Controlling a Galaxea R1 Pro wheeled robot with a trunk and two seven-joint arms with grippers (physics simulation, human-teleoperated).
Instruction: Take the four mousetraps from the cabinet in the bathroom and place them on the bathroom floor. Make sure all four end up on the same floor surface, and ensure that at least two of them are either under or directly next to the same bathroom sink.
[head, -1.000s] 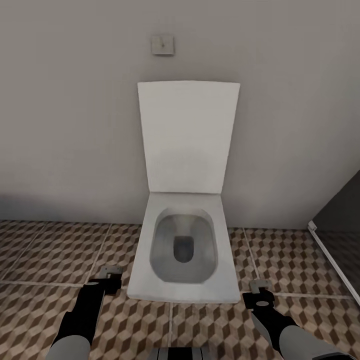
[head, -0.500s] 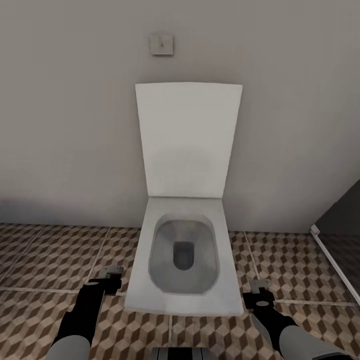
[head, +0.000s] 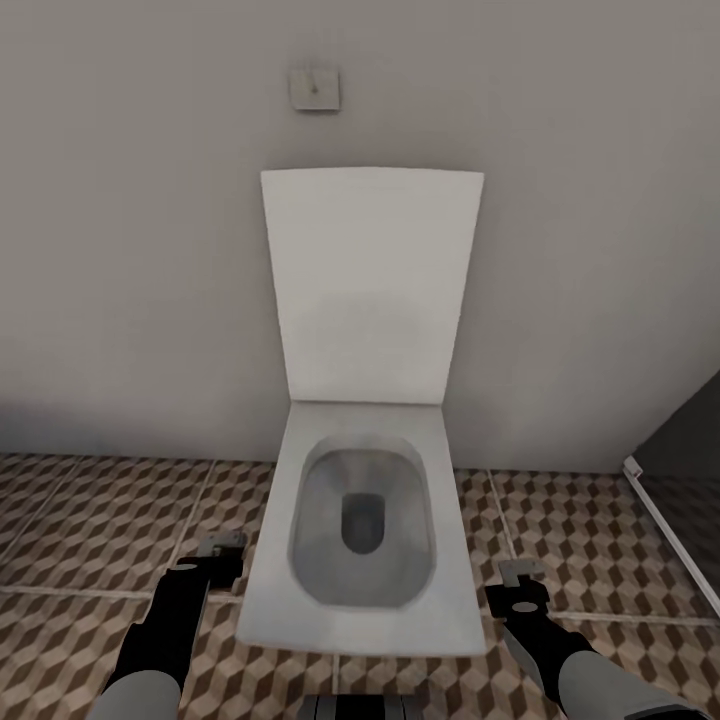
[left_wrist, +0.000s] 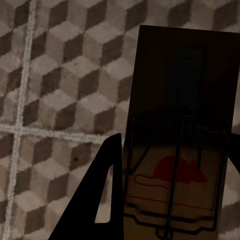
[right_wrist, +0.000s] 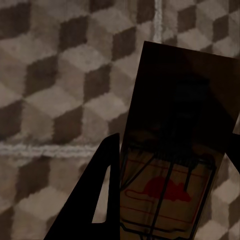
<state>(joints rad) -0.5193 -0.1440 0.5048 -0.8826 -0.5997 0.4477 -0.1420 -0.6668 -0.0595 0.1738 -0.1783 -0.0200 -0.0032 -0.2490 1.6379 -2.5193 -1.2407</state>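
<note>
The view has crept closer to the toilet (head: 365, 520), so with each gripper, left (head: 222, 548) and right (head: 520, 575), clamped on 1 mousetrap (left_wrist: 175, 165) (right_wrist: 175, 185) over the floor (head: 100, 520), the sink remains to be found.

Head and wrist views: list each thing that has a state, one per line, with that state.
Toilet lid: raised, upright against the wall.
Toilet bowl: uncovered.
Left hand: shut on a mousetrap, above the tiled floor.
Right hand: shut on another mousetrap.
Both traps' wire bars: too dark to tell set or sprung.
</note>
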